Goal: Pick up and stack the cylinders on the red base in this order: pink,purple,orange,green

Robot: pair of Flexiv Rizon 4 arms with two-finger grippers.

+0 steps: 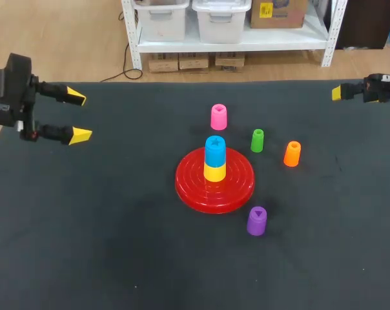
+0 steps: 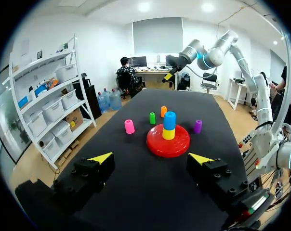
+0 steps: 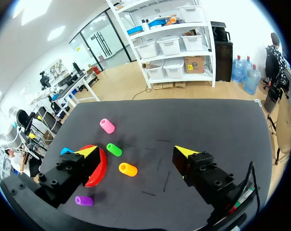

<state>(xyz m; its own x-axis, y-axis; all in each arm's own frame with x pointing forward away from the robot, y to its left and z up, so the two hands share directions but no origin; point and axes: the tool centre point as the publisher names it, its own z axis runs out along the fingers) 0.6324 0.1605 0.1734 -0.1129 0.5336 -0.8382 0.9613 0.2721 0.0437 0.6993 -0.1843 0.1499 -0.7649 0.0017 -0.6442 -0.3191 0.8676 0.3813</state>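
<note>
The left hand (image 2: 151, 159) is held spread above the counter (image 2: 136, 202), and nothing is gripped between its fingers. Straight ahead of it, well apart, the base (image 2: 157, 144) is seen. A yellow cylinder (image 2: 168, 134) stands upright on it, with a blue cylinder (image 2: 169, 120) stacked on top. The pink cylinder (image 2: 129, 126) stands ahead of the hand, off to one side of the base. The purple cylinder (image 2: 197, 126) stands off to the other side. The green cylinder (image 2: 152, 118) and orange cylinder (image 2: 163, 111) are set just beyond the base, near each other but apart. All four rest on the counter — none on the base.

The right hand (image 3: 137, 151) is likewise spread and empty, across the counter from the left one. Ahead of it, the orange and green cylinders are nearest, with the pink farther on. The purple cylinder is seen close beside one finger, and the base is partly hidden behind that same finger.
</note>
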